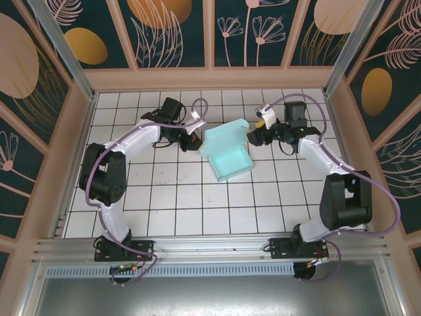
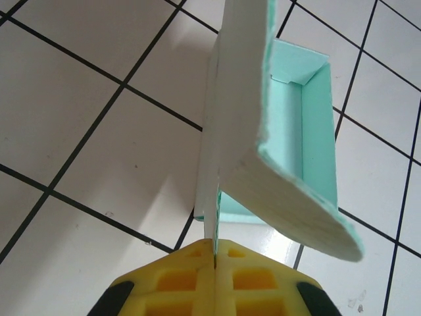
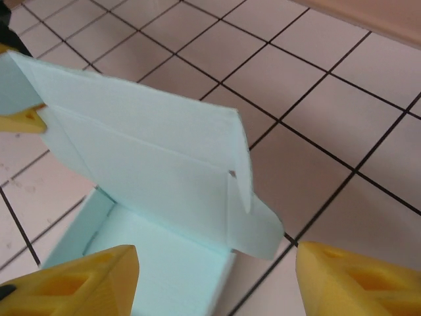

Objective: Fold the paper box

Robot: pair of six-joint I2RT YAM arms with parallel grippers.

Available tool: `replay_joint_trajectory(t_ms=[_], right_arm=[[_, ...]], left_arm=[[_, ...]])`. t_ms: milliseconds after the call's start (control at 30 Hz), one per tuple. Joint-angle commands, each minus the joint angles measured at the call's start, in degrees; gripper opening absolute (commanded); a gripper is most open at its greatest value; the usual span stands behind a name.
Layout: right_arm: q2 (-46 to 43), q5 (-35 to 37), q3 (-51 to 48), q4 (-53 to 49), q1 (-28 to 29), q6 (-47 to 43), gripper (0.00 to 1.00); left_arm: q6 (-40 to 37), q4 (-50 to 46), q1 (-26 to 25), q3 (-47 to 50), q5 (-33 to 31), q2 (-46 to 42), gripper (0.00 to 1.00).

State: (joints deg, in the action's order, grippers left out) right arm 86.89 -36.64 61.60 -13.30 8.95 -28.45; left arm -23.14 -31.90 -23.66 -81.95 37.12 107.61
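Between the two pincers, near the middle of the table point(image 1: 171, 204), the paper box point(image 1: 227, 158) is found. Its tray is already formed and rests on the tiles; its lid point(image 3: 145, 151) is raised at a slant.

Left pincer point(image 2: 215, 253): pressed together on a thin edge of the card, seen edge-on straight ahead of the fingers. The lid curves away to its right, and the tray point(image 2: 316, 131) lies beyond and below. The hold is judged to be there to pin the lid up, so it cannot flop while the far side is worked.

Right pincer point(image 3: 216, 257): fingers apart, nothing gripped. The lid's free end stands just ahead of the gap between the fingers, with a rounded side tab point(image 3: 260, 227) hanging at its near corner. The open stance is read as readiness to take that tab or push it inward.

Remaining, by judgement: the tab is to be tucked inside the tray wall and the lid brought down. Risk noted: the thin card is already bowed under a one-sided clamp.
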Motion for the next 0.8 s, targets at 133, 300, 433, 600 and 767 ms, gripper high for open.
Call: replay_joint_trajectory(t_ms=[133, 300, 433, 600, 767], right_arm=[[5.66, -5.96, 7.46, -10.78, -0.16, -12.75, 0.65], [11.6, -8.23, 13.11, -18.05, -0.14, -17.87, 0.62], [15.84, -8.62, 17.15, -22.61, 0.06, -20.1, 0.55], [18.81, -8.54, 20.0, -24.87, 0.27, -20.65, 0.43], [19.72, -8.39, 21.34, -25.81, 1.29, -21.03, 0.11]], left_arm=[[-3.14, -4.45, 0.94, -2.59, 2.3, -1.25, 0.0], [-3.44, -5.62, 0.9, -3.79, 1.93, -0.22, 0.0], [-3.41, -5.72, 0.98, -3.99, 1.65, 0.13, 0.0], [-3.41, -5.81, 0.98, -4.21, 1.39, 0.6, 0.0], [-3.47, -5.98, 0.98, -4.79, 1.12, 1.29, 0.0]])
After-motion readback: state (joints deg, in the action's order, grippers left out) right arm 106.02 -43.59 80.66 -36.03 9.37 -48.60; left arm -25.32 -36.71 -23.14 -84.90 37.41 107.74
